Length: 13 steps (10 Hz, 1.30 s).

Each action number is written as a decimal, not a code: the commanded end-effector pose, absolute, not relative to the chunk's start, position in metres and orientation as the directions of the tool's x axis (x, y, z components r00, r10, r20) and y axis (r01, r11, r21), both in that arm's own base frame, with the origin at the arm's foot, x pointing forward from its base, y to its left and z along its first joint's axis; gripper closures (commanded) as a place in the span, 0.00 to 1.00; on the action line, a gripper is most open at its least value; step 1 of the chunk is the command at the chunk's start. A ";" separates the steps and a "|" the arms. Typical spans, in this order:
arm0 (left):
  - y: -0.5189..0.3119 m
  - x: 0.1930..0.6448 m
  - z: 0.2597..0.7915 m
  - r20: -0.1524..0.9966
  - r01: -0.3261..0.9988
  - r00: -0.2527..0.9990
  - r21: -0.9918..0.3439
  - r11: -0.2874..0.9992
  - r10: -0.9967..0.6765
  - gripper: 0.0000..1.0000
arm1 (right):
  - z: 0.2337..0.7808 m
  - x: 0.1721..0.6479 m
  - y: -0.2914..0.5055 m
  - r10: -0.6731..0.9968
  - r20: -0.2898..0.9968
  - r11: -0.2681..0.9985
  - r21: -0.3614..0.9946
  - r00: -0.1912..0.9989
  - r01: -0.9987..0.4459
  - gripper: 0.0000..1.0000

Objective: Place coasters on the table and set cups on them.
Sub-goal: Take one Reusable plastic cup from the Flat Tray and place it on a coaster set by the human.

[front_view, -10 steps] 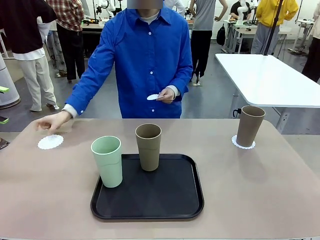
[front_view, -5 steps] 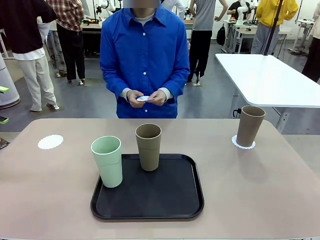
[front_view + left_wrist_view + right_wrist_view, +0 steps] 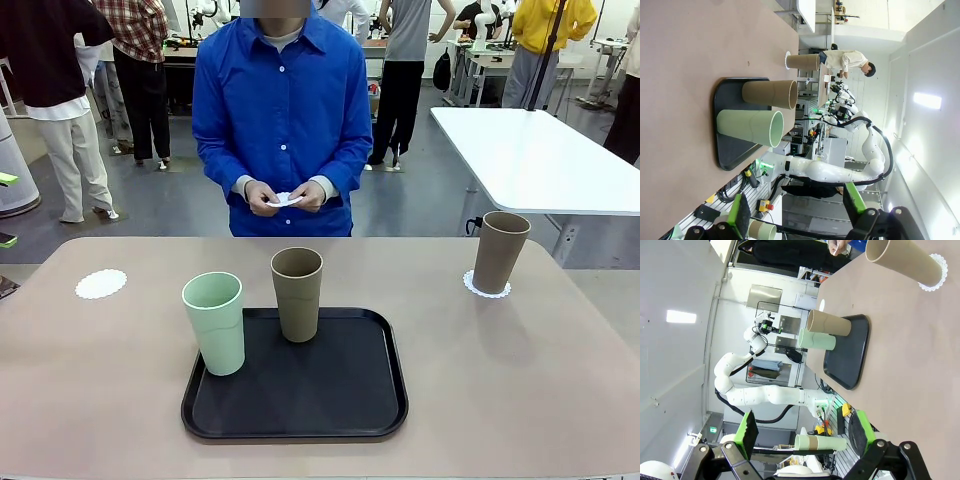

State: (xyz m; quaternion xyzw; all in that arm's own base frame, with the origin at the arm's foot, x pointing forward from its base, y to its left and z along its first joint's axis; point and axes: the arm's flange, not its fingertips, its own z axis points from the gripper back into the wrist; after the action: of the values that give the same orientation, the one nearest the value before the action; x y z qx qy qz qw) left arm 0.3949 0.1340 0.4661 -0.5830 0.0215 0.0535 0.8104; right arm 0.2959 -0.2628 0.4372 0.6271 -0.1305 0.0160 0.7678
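**A:** Where are the coasters and cups?

**B:** On the beige table (image 3: 520, 390), a taupe cup (image 3: 500, 250) already stands on a coaster (image 3: 487, 288) near the far right corner. A bare coaster (image 3: 101, 284) lies near the left edge, likely awaiting a cup. A person at the far edge holds the third coaster (image 3: 285, 199) in both hands (image 3: 262, 196), probably to lay next.

**A:** And the rest?

**B:** A mint cup (image 3: 214, 322) and a second taupe cup (image 3: 297, 293) stand on the black tray (image 3: 330, 390) near the front edge, not yet set out. The left gripper (image 3: 796, 212) and right gripper (image 3: 805, 435) are both spread apart, holding nothing.
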 end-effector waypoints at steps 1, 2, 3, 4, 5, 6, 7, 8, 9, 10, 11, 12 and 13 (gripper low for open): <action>0.135 0.394 0.468 -0.088 -0.101 0.995 -0.946 0.308 0.057 0.00 | 0.436 0.293 -0.262 -0.139 0.206 0.206 0.963 0.969 -0.176 0.00; 0.135 0.394 0.468 -0.088 -0.101 0.995 -0.946 0.308 0.057 0.00 | 0.436 0.293 -0.262 -0.139 0.206 0.206 0.963 0.969 -0.176 0.00; 0.135 0.394 0.468 -0.088 -0.101 0.995 -0.946 0.308 0.057 0.00 | 0.436 0.293 -0.262 -0.139 0.206 0.206 0.963 0.969 -0.176 0.00; 0.135 0.394 0.468 -0.088 -0.101 0.995 -0.946 0.308 0.057 0.00 | 0.436 0.293 -0.262 -0.139 0.206 0.206 0.963 0.969 -0.176 0.00; 0.135 0.394 0.468 -0.088 -0.101 0.995 -0.946 0.308 0.057 0.00 | 0.436 0.293 -0.262 -0.139 0.206 0.206 0.963 0.969 -0.176 0.00; 0.135 0.394 0.468 -0.088 -0.101 0.995 -0.946 0.308 0.057 0.00 | 0.436 0.293 -0.262 -0.139 0.206 0.206 0.963 0.969 -0.176 0.00; 0.135 0.394 0.468 -0.088 -0.101 0.995 -0.946 0.308 0.057 0.00 | 0.436 0.293 -0.262 -0.139 0.206 0.206 0.963 0.969 -0.176 0.00; 0.134 0.395 0.466 -0.097 -0.112 0.993 -0.943 0.314 0.062 0.00 | 0.436 0.293 -0.262 -0.139 0.206 0.206 0.963 0.969 -0.176 0.00; 0.126 0.394 0.490 0.044 0.048 0.999 -0.919 0.392 -0.020 0.00 | 0.436 0.293 -0.262 -0.139 0.206 0.206 0.963 0.969 -0.176 0.00; 0.108 0.394 0.509 0.183 0.219 0.976 -0.804 0.553 -0.121 0.00 | 0.436 0.293 -0.262 -0.139 0.206 0.206 0.963 0.969 -0.176 0.00; 0.084 0.400 0.524 0.277 0.345 0.938 -0.659 0.669 -0.210 0.00 | 0.436 0.293 -0.262 -0.139 0.206 0.206 0.963 0.969 -0.176 0.00; 0.051 0.409 0.530 0.330 0.416 0.900 -0.460 0.784 -0.284 0.00 | 0.436 0.293 -0.262 -0.139 0.206 0.206 0.963 0.969 -0.176 0.00; 0.023 0.421 0.531 0.341 0.447 0.876 -0.311 0.839 -0.340 0.00 | 0.436 0.293 -0.262 -0.139 0.206 0.206 0.963 0.969 -0.176 0.00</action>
State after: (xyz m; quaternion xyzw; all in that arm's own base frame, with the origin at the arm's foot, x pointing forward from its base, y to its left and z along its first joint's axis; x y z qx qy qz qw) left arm 0.4115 0.0432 0.5501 -0.3482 -0.0578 -0.1687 0.9203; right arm 0.2958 -0.2624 0.4363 0.6277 -0.1297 0.0154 0.7674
